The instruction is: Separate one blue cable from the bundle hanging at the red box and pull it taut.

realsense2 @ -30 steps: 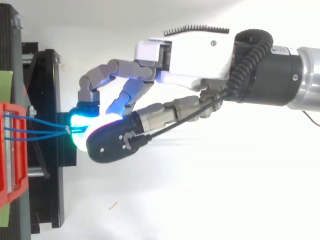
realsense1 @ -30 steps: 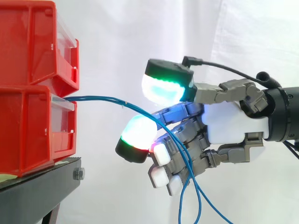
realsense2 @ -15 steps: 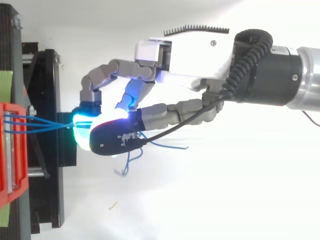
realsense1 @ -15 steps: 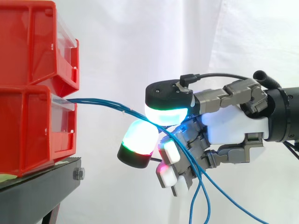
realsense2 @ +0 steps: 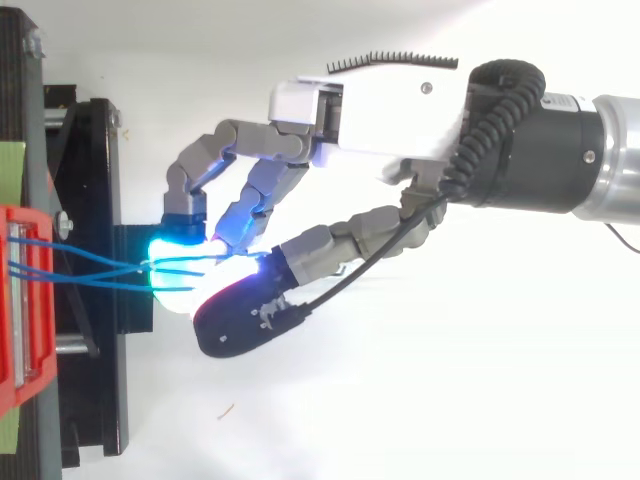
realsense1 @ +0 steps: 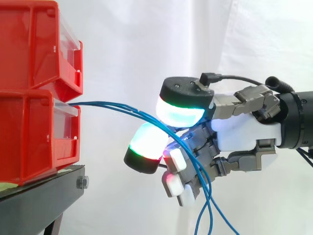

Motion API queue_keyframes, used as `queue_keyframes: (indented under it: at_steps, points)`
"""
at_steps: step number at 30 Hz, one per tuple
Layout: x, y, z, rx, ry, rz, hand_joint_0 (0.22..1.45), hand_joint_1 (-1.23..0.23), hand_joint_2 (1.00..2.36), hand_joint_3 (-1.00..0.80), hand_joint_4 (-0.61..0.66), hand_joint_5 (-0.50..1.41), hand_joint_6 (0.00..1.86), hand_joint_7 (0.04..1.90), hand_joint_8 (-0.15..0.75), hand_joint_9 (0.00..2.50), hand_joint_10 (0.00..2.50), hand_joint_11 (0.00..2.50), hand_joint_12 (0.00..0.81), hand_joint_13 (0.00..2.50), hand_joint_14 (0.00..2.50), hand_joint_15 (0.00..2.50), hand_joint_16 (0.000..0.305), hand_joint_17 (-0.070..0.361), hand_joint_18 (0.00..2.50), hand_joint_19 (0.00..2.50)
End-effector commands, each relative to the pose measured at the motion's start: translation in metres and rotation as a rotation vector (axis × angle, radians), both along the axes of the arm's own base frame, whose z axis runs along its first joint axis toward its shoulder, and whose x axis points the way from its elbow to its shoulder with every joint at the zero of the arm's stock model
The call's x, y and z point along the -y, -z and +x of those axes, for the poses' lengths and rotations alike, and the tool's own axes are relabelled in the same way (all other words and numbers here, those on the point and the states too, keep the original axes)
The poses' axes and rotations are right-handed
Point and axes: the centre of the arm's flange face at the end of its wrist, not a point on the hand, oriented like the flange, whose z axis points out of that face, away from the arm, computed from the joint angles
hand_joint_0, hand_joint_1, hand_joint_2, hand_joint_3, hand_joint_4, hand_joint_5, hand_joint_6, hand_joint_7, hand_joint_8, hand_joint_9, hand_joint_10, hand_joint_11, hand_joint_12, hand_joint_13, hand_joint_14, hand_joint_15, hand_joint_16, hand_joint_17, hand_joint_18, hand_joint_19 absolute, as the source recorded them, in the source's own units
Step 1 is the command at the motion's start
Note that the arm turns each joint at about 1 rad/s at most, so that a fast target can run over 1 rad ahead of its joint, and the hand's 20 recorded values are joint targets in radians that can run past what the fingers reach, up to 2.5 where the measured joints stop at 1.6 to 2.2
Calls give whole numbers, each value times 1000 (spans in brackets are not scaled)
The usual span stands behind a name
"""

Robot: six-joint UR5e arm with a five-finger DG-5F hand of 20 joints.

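At the right of the side view the hand (realsense1: 244, 132) comes in level from the frame's right edge, its white palm upright and its fingers pointing left toward the stacked bins. The fingers are curled and closed on the bundle of thin blue cables (realsense1: 112, 106). One large pad (realsense1: 182, 108), glowing green and cyan, sits on top. A second large pad (realsense1: 145, 142), white with a red and green rim, sits just below it. The strands pass between the two where they meet. From there the cables slant down and right across the shorter curled fingers with small white pads (realsense1: 175, 159) and hang past the bottom edge.

Leftward the cables bow in a shallow arc to the front lip of the lower red plastic bin (realsense1: 29, 137). It sits under the upper red plastic bin (realsense1: 29, 44) on the black metal stand (realsense1: 44, 196), with the white curtain (realsense1: 146, 39) behind.

From above, the cables leave the bin as three separate strands at the left edge and converge into the cyan glow at centre left. The hand lies across the upper middle, fingers bent down-left, and the black back of one pad faces the camera. Whether one strand is held apart from the others inside the grip cannot be told.
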Motion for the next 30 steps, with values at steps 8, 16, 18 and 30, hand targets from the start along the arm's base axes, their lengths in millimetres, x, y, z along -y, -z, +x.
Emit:
queue_keyframes:
  at_steps: [8,16,18,30]
  points:
    - [0,0,0,-1,0,-2,559,-416,1000,-500,180,-149,872,985,338,1105,11,728,347,977,18,541,41,92,767,631]
    - [0,0,0,0,0,-2,604,-567,1006,-198,198,-146,871,978,388,1116,11,713,402,1025,15,525,51,116,863,592]
    - [0,0,0,0,1,-2,600,-680,1002,-141,215,-161,888,926,401,1083,9,716,422,1017,14,508,55,124,885,570]
    - [3,0,0,3,20,-2,643,-824,1013,-187,139,-195,912,923,327,942,13,809,359,901,18,557,46,104,765,629]
